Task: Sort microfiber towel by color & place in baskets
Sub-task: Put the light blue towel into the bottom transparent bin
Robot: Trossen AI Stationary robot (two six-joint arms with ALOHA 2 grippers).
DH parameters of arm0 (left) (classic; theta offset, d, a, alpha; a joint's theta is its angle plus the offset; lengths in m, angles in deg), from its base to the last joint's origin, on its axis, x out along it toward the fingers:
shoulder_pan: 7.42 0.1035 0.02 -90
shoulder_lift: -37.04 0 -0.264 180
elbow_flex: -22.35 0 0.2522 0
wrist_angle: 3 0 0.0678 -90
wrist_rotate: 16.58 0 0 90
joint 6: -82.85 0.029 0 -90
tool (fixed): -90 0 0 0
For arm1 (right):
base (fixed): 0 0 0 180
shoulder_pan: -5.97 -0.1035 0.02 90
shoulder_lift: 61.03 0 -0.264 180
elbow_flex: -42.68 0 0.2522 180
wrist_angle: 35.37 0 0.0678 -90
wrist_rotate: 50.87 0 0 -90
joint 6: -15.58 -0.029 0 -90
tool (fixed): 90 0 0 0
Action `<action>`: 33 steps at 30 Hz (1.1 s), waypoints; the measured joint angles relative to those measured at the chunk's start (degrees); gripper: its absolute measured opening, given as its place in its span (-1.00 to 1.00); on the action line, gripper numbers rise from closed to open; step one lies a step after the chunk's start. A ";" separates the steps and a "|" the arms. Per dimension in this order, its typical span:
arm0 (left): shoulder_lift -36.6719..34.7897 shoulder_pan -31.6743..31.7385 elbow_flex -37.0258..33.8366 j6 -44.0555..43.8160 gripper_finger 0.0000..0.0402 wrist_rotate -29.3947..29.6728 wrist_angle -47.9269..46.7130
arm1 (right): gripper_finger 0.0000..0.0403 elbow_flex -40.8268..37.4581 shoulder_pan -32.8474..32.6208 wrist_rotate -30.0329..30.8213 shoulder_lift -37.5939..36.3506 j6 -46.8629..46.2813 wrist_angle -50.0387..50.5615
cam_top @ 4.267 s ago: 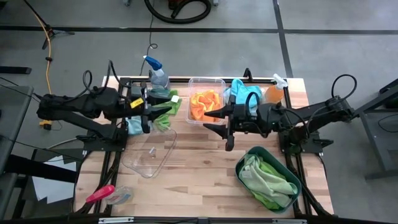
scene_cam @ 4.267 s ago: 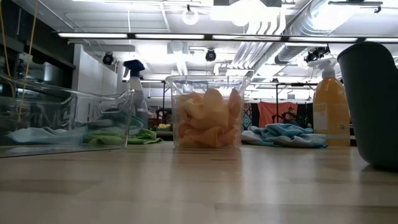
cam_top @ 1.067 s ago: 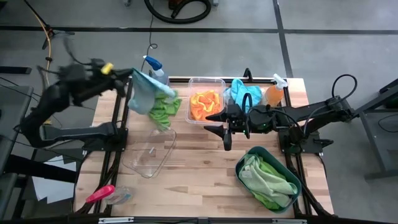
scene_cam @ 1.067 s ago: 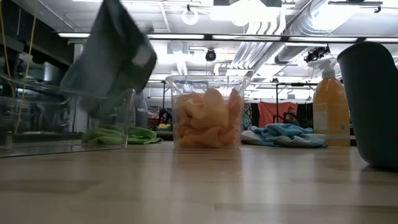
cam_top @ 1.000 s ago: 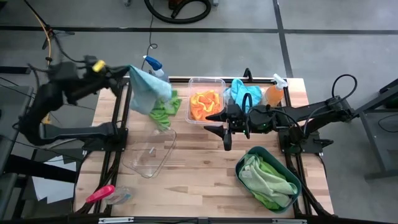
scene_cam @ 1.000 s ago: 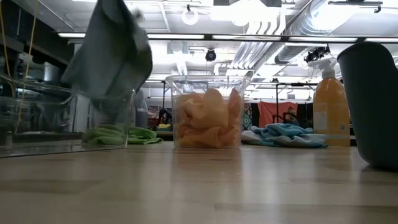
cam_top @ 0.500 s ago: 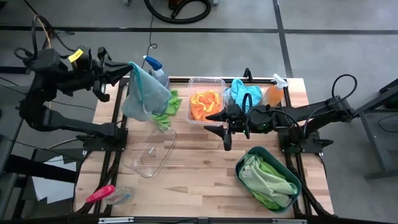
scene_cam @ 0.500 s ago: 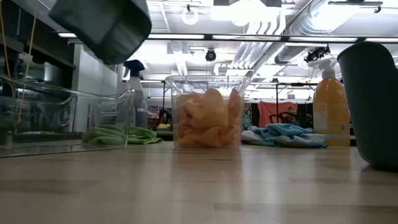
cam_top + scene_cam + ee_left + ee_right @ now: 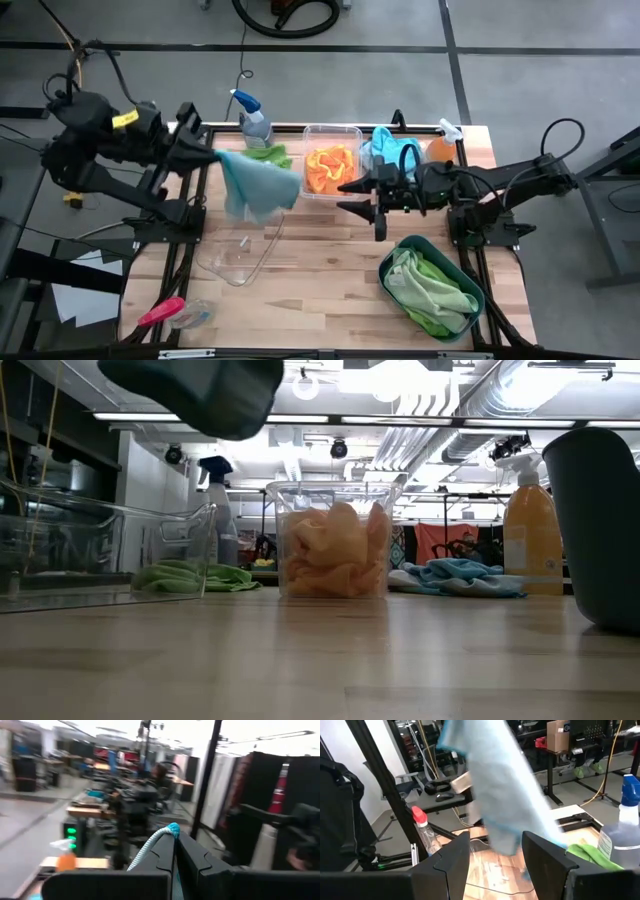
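Note:
My left gripper [image 9: 211,157] is shut on a light blue towel [image 9: 258,188] high above the table's left side, over the far end of the clear shallow dish [image 9: 238,252]. In the low view the towel [image 9: 200,390] shows only at the top. My right gripper [image 9: 366,208] is open and empty above the table's middle, and the towel [image 9: 500,785] hangs ahead of it. Orange towels fill the clear tub [image 9: 333,165]. Green towels lie in the teal basin [image 9: 432,288]. A green towel [image 9: 268,155] and another blue towel [image 9: 393,150] lie on the table's far part. My left gripper pinches an edge of the light blue towel [image 9: 170,829] between its two shut fingers; a small fold sticks out past the fingertips. The fingers lie about level and point toward the table's right. The towel hangs slack below them, clear of the table and the dish.
A spray bottle with a blue head [image 9: 252,115] stands at the far left and an orange spray bottle [image 9: 440,150] at the far right. A clear bottle with a pink-red top [image 9: 165,312] lies at the near left corner. Bare wood [image 9: 320,270] shows between dish and basin.
My left gripper has shut on the light blue towel by the green towel and lifted it off the table. The towel's lower end has lifted out of the low view's middle and now hangs over the dish's far end. My right gripper has shifted slightly right.

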 joint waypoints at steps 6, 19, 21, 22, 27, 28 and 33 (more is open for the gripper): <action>-0.20 -7.38 0.01 -4.85 -1.00 5.31 -5.42 | -0.12 0.00 0.00 -0.37 0.02 -0.53 1.28; 2.93 -13.30 -0.46 -18.57 -1.00 21.62 -32.62 | -0.12 0.00 0.00 -0.40 0.02 -1.38 2.99; 3.76 -13.30 -0.46 -22.30 -1.00 21.46 -37.15 | -0.12 0.00 0.00 -0.40 0.02 -1.38 3.01; 4.17 -13.30 -0.46 -24.10 -1.00 21.12 -39.72 | -0.12 0.00 0.00 -0.40 0.02 -1.36 3.01; 7.53 -13.30 -0.46 -31.86 -1.00 16.50 -49.65 | -0.12 0.00 0.00 -0.40 0.02 -1.36 2.99; 8.38 -13.30 -0.46 -32.15 -1.00 15.17 -50.69 | -0.12 0.00 0.00 -0.40 0.02 -1.28 2.99; 13.22 -14.37 -0.46 -28.89 -1.00 12.19 -50.91 | -0.12 0.00 0.00 -0.40 0.02 -0.88 3.01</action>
